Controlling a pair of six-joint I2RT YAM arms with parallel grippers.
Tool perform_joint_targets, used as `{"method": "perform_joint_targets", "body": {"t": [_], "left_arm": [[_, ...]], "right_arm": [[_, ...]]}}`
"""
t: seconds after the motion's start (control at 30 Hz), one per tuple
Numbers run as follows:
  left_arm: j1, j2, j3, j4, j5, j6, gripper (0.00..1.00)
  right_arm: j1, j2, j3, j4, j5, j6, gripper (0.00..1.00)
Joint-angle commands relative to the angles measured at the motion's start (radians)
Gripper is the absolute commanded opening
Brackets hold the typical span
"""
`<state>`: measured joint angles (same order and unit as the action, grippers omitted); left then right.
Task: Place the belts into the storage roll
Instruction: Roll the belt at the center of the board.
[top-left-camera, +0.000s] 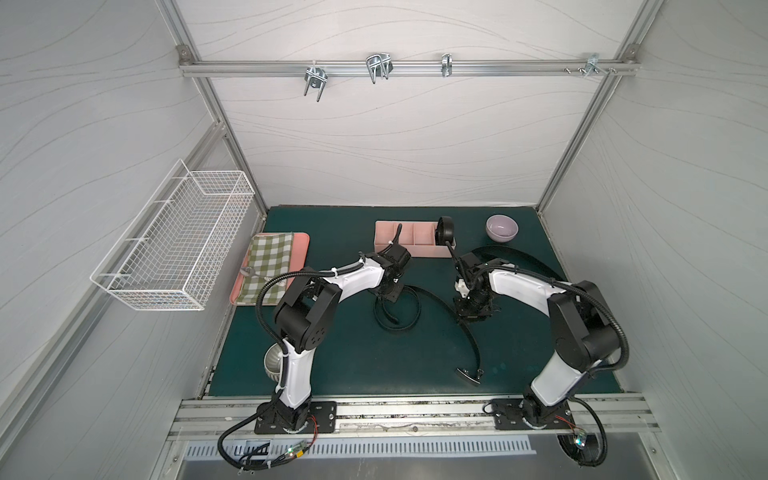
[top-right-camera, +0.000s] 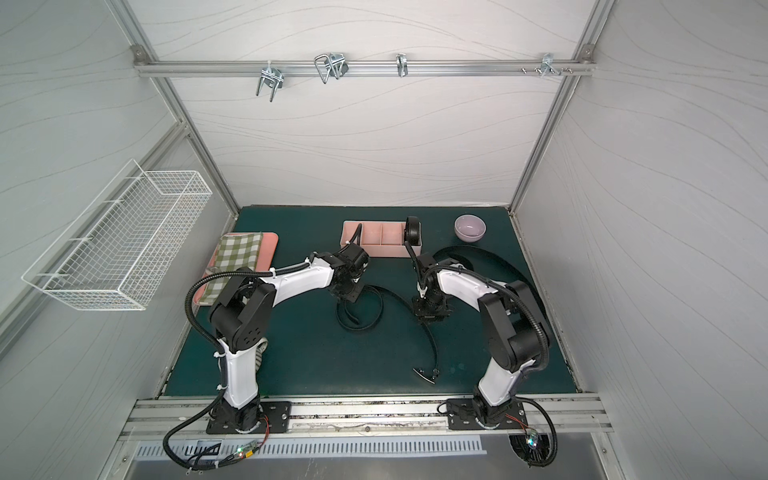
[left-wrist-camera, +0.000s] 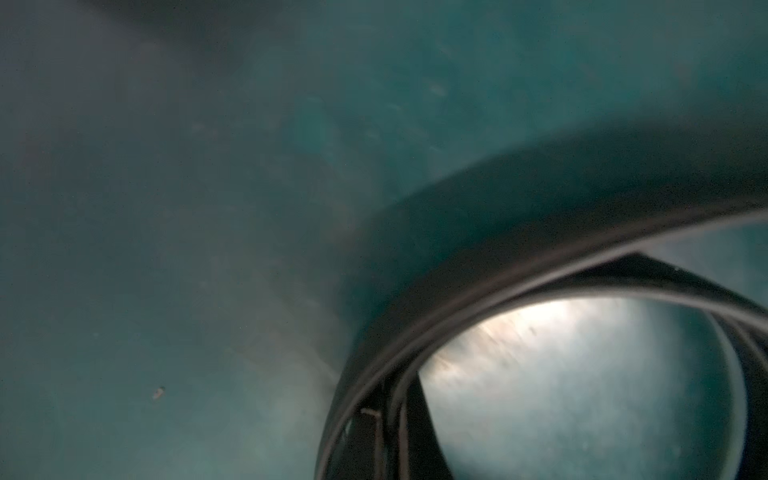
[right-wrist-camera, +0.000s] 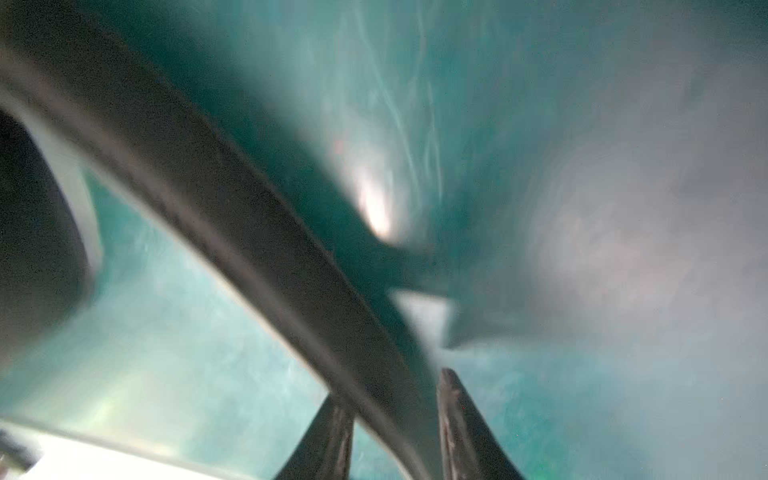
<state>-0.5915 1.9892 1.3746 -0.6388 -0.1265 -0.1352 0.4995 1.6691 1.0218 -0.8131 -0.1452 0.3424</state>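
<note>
- Here we are inside a white-walled booth, dark green worktop (top-left-camera: 332, 353) below, a wire basket (top-left-camera: 174, 245) hung on the side wall.
- At the back sits the pink storage roll (top-left-camera: 419, 250), and look: a coiled belt (top-left-camera: 445, 232) stands on edge in its end compartment, the one nearest the lilac bowl (top-left-camera: 502, 227).
- Out on the mat, a loose belt (top-left-camera: 415, 311) lies in a loop, and its strap sweeps on in an arc to a buckle (top-left-camera: 467, 374) near the front edge.
- The left claw (top-left-camera: 384, 299) is down at that loop, pressed together; the left wrist view shows the loop (left-wrist-camera: 457, 257) up close, but whether it's pinched I cannot tell.
- The right claw (right-wrist-camera: 390, 386) straddles the arc, fingers (right-wrist-camera: 461, 424) either side of the strap (right-wrist-camera: 249, 232). Gripping or just hugging it? Cannot tell.
- A third belt (top-left-camera: 536, 259) curves flat behind the right arm.
- The flat tray (top-left-camera: 301, 249) with checked cloth sits off by the basket.
</note>
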Motion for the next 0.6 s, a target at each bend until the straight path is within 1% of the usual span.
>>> {"method": "perform_joint_targets", "body": {"t": [0.0, 0.03, 0.1, 0.23, 0.33, 0.37, 0.43, 0.5, 0.57], "left_arm": [[0.051, 0.024, 0.030, -0.112, -0.004, -0.192, 0.00], [0.057, 0.026, 0.033, -0.115, 0.010, -0.212, 0.00], [0.059, 0.033, 0.049, -0.133, 0.020, -0.231, 0.00], [0.061, 0.045, 0.069, -0.154, 0.033, -0.248, 0.00], [0.063, 0.041, 0.069, -0.164, 0.048, -0.254, 0.00], [0.063, 0.040, 0.068, -0.167, 0.052, -0.255, 0.00], [0.062, 0.035, 0.065, -0.171, 0.068, -0.251, 0.00], [0.063, 0.033, 0.064, -0.179, 0.095, -0.243, 0.00], [0.062, 0.037, 0.063, -0.197, 0.120, -0.231, 0.00]], "right_arm": [[0.028, -0.080, -0.057, 0.021, -0.187, 0.138, 0.29], [0.046, -0.101, -0.082, 0.076, -0.241, 0.202, 0.28], [0.098, -0.130, -0.126, 0.192, -0.301, 0.347, 0.26], [0.248, -0.106, -0.141, 0.423, -0.348, 0.606, 0.22], [0.315, -0.077, -0.140, 0.559, -0.360, 0.738, 0.20], [0.326, -0.068, -0.135, 0.582, -0.361, 0.755, 0.20], [0.327, -0.056, -0.113, 0.552, -0.337, 0.732, 0.24], [0.316, -0.075, -0.103, 0.486, -0.286, 0.663, 0.28], [0.296, -0.125, -0.120, 0.456, -0.234, 0.565, 0.35]]}}
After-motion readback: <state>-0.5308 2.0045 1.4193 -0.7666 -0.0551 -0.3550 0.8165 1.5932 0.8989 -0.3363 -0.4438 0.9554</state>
